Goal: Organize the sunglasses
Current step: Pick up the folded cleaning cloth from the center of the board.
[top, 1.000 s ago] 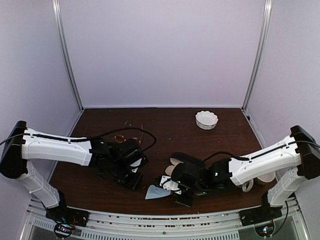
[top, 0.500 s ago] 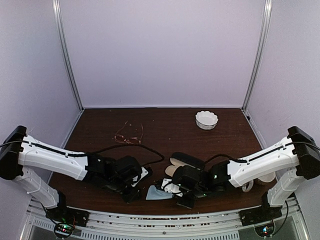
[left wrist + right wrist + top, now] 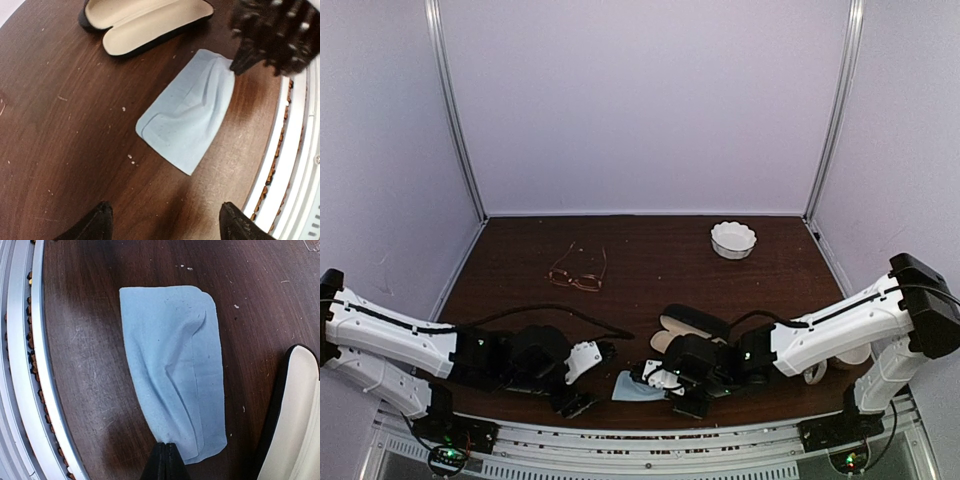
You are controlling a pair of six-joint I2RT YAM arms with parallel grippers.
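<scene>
The copper-framed sunglasses (image 3: 577,277) lie left of and beyond the glasses case (image 3: 692,323), well apart, lens bar running crosswise, temples pointing away. The left gripper (image 3: 167,228) (jaws wide, nothing between them) looks the nearer. The right gripper (image 3: 165,460) is pinched tight on the blue cloth (image 3: 172,365), just before the case. The dark pair is not in sight.

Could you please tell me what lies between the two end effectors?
A light-blue cloth, plain in the left wrist view; the shut right end effector pinches its edge.
</scene>
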